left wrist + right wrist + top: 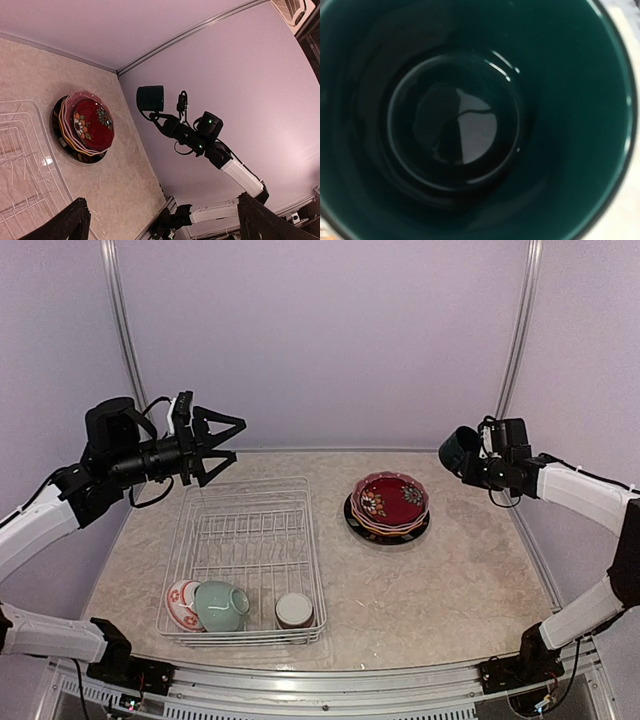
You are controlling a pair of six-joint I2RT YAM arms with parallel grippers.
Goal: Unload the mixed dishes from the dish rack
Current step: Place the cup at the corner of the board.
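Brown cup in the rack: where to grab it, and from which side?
Probably the rim, from straight above, one finger inside: the cup stands mouth up in the rack's near right corner, where wire walls block side approaches.

This was a robotics lab test cell, not a kitchen. Plain pale lavender wall panels (320, 340) and silver metal corner posts (122, 340) enclosed a beige marble-patterned desk (430, 580). White-and-black robot arms (40, 525) were bolted to a slotted aluminium rail (330, 682) at its near edge, cables exposed, with a white wire-grid dish rack (250, 530) on it.
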